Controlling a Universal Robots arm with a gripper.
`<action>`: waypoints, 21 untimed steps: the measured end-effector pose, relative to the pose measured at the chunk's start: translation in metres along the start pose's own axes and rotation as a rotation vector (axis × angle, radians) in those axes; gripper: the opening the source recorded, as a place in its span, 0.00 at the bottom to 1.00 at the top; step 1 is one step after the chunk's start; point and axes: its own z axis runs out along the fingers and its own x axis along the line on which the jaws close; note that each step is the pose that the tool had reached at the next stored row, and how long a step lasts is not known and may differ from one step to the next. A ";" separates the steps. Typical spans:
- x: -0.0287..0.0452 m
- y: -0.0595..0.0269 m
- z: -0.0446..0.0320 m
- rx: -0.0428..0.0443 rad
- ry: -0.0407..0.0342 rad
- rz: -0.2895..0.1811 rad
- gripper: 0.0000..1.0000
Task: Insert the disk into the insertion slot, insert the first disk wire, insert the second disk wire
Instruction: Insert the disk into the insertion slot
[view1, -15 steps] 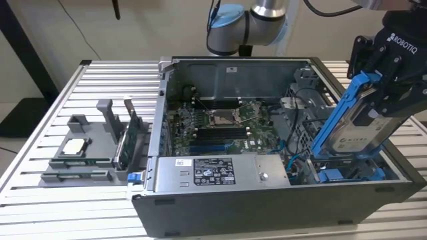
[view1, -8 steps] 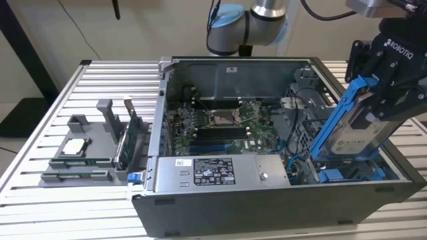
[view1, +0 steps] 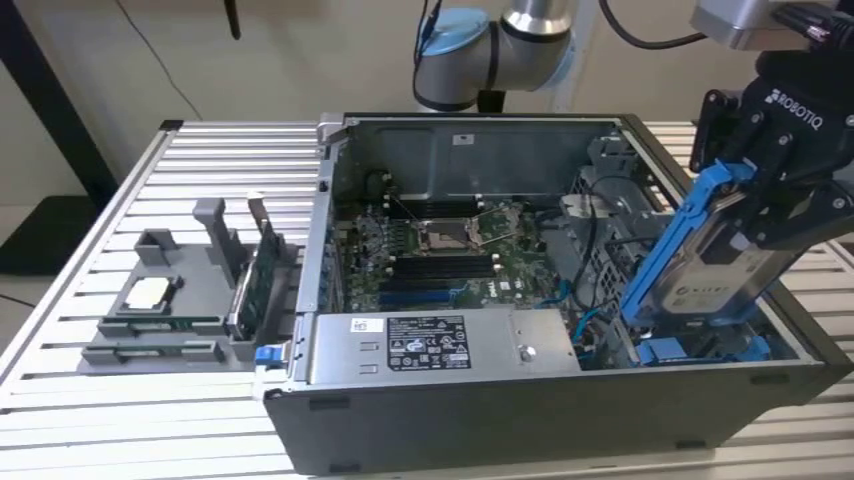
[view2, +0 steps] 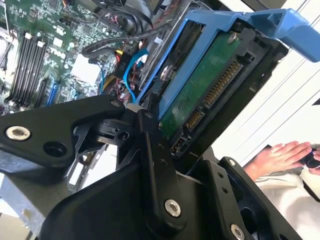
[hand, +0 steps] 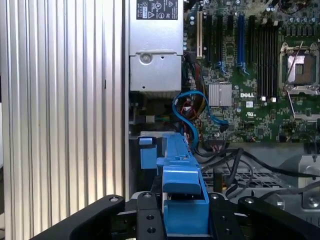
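My gripper (view1: 781, 195) is shut on the disk (view1: 731, 262), a silver-grey drive in a blue carrier. The disk hangs tilted at the exterior view's right. Its lower end reaches down into the dark grey insertion slot (view1: 614, 270) at the right end of the open computer case. In the second wrist view the disk (view2: 200, 85) shows its green circuit side and its connectors between my black fingers (view2: 150, 145). The first wrist view looks along the carrier's blue rail (hand: 182, 182) toward the bay. Loose blue disk wires (hand: 192, 102) curl beside the motherboard, apart from the disk.
A silver power-supply box (view1: 427, 345) fills the case's front. The motherboard (view1: 441, 250) lies behind it. Left of the case, a grey holder (view1: 174, 300) carries green circuit cards (view1: 254, 275). A person's hand (view2: 280, 152) rests in front of the case, out of the exterior view. The slatted table (view1: 80, 400) surrounds everything.
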 end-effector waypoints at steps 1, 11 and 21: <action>0.0001 -0.0010 0.0007 -0.0003 0.0000 0.000 0.33; 0.0006 -0.0065 0.0106 -0.0013 0.0001 0.000 0.33; 0.0006 -0.0087 0.0255 -0.0014 0.0002 0.000 0.33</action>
